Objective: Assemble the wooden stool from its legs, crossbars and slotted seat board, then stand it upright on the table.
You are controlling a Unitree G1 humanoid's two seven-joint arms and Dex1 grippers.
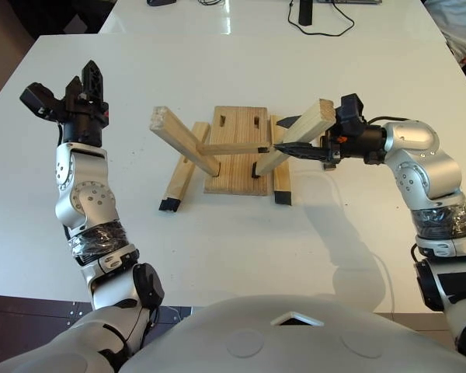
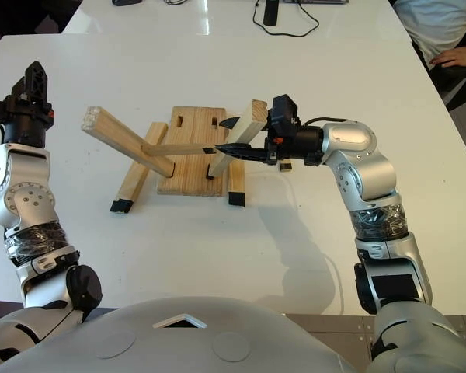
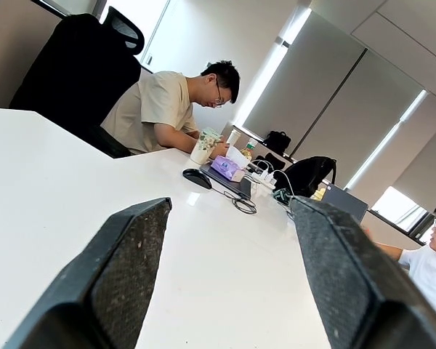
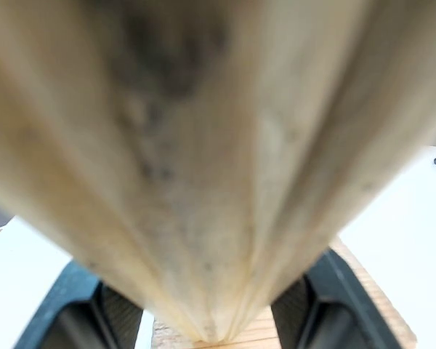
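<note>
- left gripper point(image 1: 85, 78) is up in the air on the left, well apart from the wood. Fingers spread wide, holding nothing.
- flat leg point(image 1: 182, 180) lies just left of the seat board, long axis near-to-far. Over it the left leg point(image 1: 182, 138) tilts up toward far left.
- seat board point(image 1: 234, 177) lies flat mid-table, slots up, long side near-to-far. The crossbar point(image 1: 233, 147) runs left-right above it, its ends meeting both tilted legs.
- right leg point(image 1: 307, 128) slants up to far right, with the right gripper point(image 1: 291, 138) clamped on it. Another leg point(image 1: 282, 183) lies flat along the board's right edge.
- table point(image 1: 256, 256) has lots of bare room near and right. The cable point(image 1: 314, 27) at the far edge is well apart.
</note>
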